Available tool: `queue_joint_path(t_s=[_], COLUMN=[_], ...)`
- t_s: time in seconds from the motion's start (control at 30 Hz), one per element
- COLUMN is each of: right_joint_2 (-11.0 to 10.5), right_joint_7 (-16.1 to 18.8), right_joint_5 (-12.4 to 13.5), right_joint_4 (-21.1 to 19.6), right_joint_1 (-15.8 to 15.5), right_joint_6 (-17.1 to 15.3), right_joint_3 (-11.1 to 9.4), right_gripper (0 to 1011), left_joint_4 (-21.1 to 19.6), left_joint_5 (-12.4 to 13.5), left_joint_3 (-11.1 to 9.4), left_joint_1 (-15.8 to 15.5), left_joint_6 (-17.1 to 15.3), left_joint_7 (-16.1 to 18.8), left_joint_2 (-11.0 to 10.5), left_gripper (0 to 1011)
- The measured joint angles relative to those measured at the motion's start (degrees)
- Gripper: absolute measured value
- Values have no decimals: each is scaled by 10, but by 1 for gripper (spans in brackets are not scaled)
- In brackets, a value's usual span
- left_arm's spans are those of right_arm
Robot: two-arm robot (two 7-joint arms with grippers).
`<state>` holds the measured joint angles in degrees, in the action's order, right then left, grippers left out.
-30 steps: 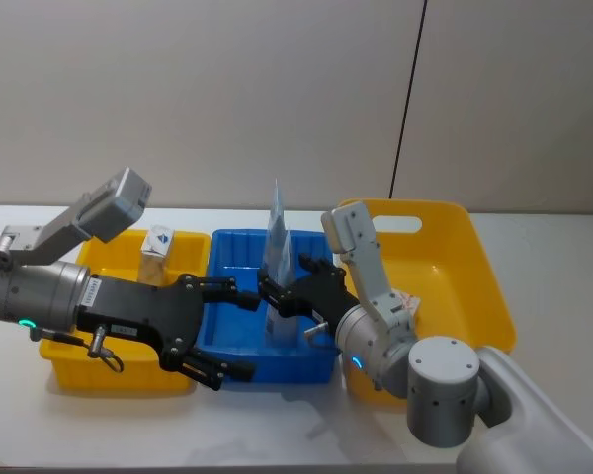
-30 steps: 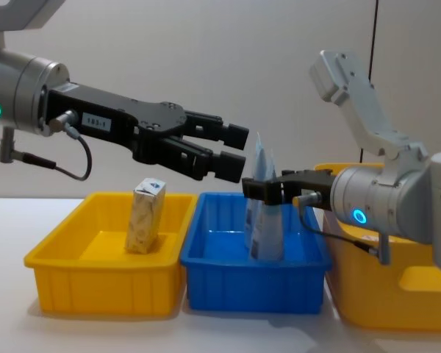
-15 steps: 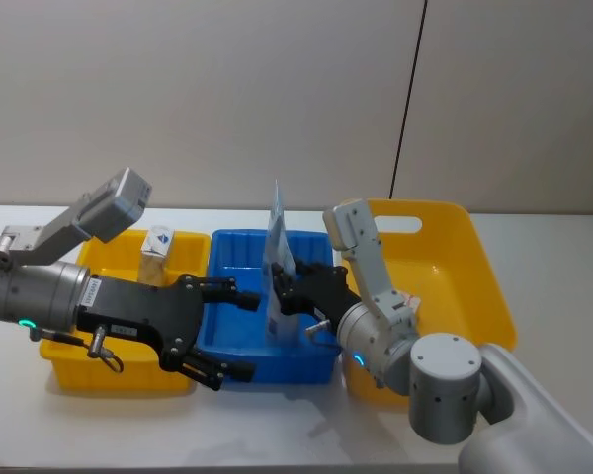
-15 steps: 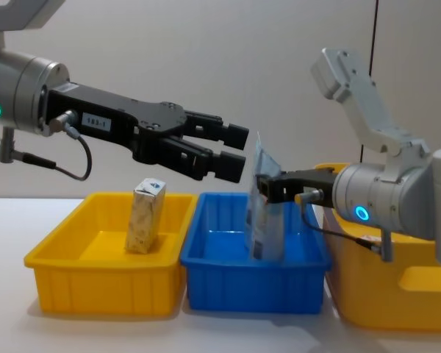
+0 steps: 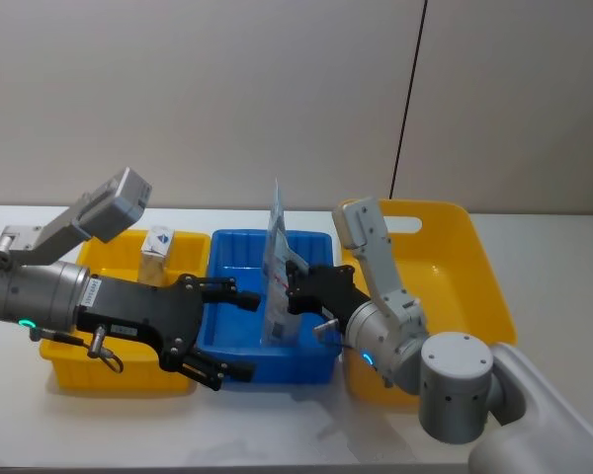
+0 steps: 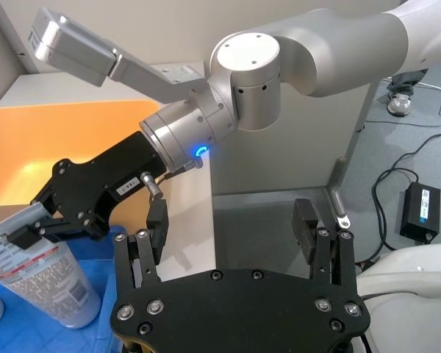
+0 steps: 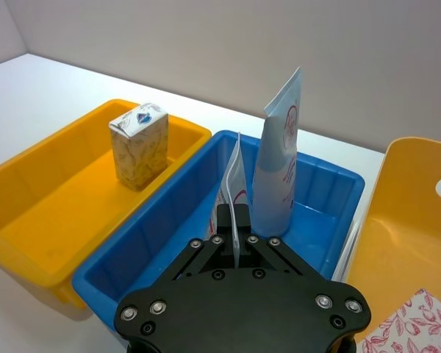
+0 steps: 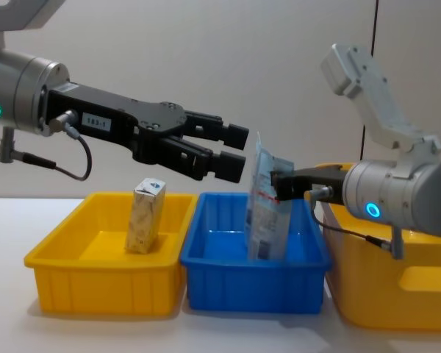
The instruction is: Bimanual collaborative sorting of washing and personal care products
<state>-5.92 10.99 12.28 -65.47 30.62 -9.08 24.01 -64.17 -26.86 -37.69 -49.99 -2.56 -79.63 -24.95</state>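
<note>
Moved: right claw (image 8: pixel 273 185) has drawn back toward the big yellow tray (image 5: pixel 479 286), tilting its squeeze tube (image 8: pixel 263 213).
Blue tray (image 5: pixel 239 341): both tubes stand inside; second tube (image 7: pixel 275 169) upright.
Right claw: clenched on the tilted tube's crimped end.
Left claw (image 8: pixel 228 151): spread wide, above the blue tray.
Small carton (image 8: pixel 145 215): upright in the left yellow tray (image 8: pixel 103 283).

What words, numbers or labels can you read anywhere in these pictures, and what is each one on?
"183-1": small white label on the left arm, chest view.
Small white label on the right arm, left wrist view: too small to read.
Fine print on the pale blue tube held by the right gripper: blurred, unreadable.
Red mark on the other tube: no readable letters.
Blue mark on top of the cream carton: no readable text.
</note>
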Motion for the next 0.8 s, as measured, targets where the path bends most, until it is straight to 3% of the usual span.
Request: queue_joint_path(t_s=[0.43, 0.8], right_joint_2=[-6, -1], right_joint_7=[9, 16], right_joint_5=[7, 29], right_joint_4=[-47, -109], right_joint_1=[-16, -28], right_joint_6=[-1, 8], right_joint_3=[-16, -40], right_gripper=[0, 0], left_joint_4=[0, 0], left_joint_5=[0, 0], left_joint_3=[0, 0], left_joint_1=[0, 0], left_joint_6=[0, 0], left_joint_7=[0, 0], left_joint_2=[0, 0], left_gripper=[1001, 1001])
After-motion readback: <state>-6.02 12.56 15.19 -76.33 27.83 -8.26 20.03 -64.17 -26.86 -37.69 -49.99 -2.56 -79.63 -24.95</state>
